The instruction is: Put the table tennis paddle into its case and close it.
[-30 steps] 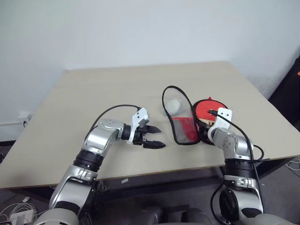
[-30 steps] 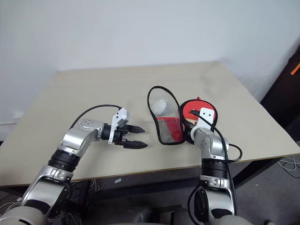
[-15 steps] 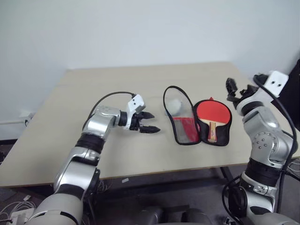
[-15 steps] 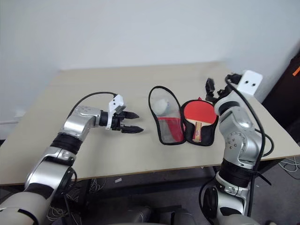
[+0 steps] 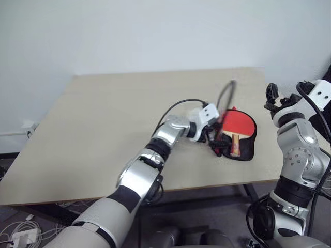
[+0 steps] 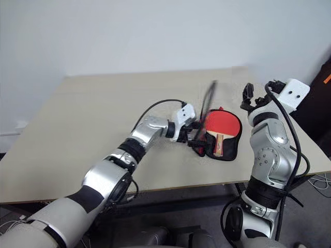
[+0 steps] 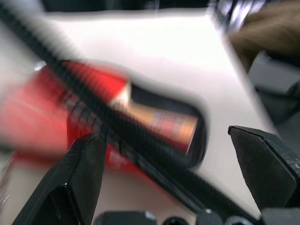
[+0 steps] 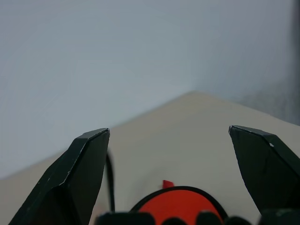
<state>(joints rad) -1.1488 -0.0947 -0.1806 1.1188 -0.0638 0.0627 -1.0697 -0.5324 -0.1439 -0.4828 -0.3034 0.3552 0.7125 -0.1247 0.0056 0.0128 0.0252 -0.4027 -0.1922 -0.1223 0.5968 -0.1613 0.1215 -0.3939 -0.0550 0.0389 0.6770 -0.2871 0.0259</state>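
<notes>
Case (image 5: 243, 150) flap blurred beside left hand (image 5: 216, 140).

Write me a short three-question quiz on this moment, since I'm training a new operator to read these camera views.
1. True or false: the table tennis paddle lies red face up on the open case.
2. Which gripper is at the case's raised flap? A) left gripper B) right gripper
3. How do the right gripper's fingers stand, and do they hold anything?

Key: 1. True. 2. A. 3. Spread wide and empty, raised above the tan table beside the paddle.
</notes>
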